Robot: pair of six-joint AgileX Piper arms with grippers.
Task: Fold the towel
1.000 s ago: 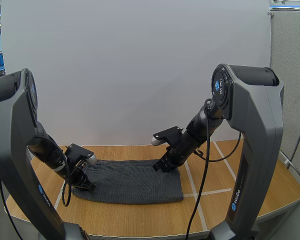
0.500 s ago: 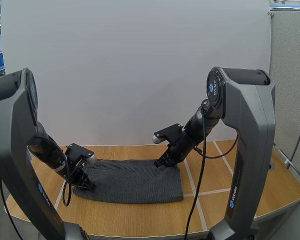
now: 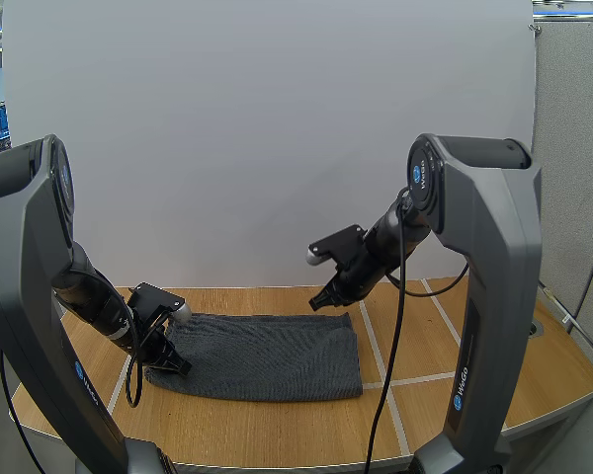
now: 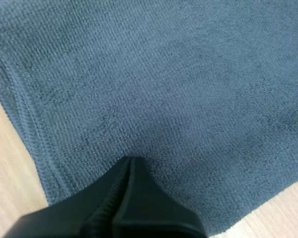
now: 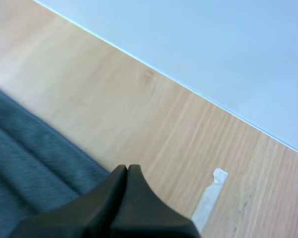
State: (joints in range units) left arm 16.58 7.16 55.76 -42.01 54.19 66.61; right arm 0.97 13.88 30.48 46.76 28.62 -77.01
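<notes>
towel [image 3: 262, 355] flat; left gripper [image 3: 176, 367] jaws shut, seemingly touching it; right gripper [image 3: 317, 303] shut, empty, above its corner.

Left edge of towel [image 3: 267, 355] partly behind left fingers [image 3: 171, 362]

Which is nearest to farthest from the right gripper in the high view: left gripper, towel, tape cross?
From the right gripper:
1. towel: its far right corner lies just below the tips.
2. tape cross: right of the towel's near right corner.
3. left gripper: at the towel's left edge, across its full width.
</notes>
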